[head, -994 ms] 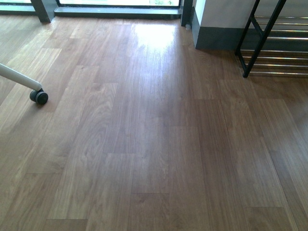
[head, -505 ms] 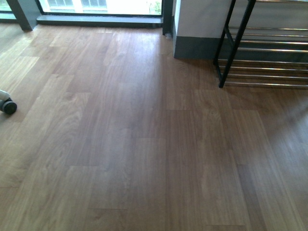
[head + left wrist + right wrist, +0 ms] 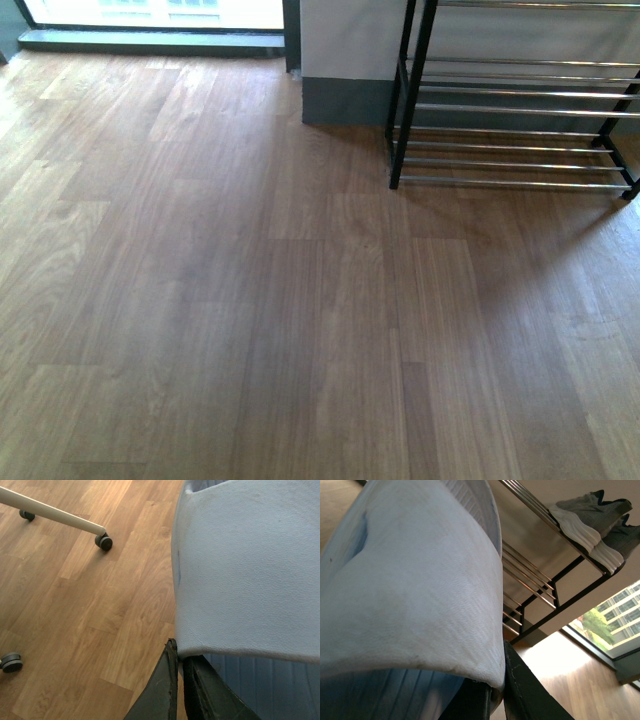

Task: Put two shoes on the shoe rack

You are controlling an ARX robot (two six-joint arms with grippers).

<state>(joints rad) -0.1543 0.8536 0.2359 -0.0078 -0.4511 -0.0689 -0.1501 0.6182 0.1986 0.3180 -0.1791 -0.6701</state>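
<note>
The shoe rack (image 3: 500, 125), black-framed with chrome bars, stands at the far right of the front view against the wall; neither arm shows there. In the left wrist view my left gripper (image 3: 179, 652) is shut on the strap edge of a pale blue-white rubber slide (image 3: 250, 575) held above the wooden floor. In the right wrist view my right gripper (image 3: 496, 682) is shut on the other pale blue-white slide (image 3: 415, 580). Behind it rises the shoe rack (image 3: 540, 587), with a pair of grey knit sneakers (image 3: 592, 522) resting on its upper bars.
A white chair leg with a castor (image 3: 104, 541) lies on the floor near the left arm, and another castor (image 3: 11, 662) sits closer. A grey-skirted wall corner (image 3: 345, 70) adjoins the rack. A window (image 3: 150, 12) runs along the far floor edge.
The front view has swung to the right: the rack has slid from the right edge toward the middle, and the chair castor has left the frame on the left.
</note>
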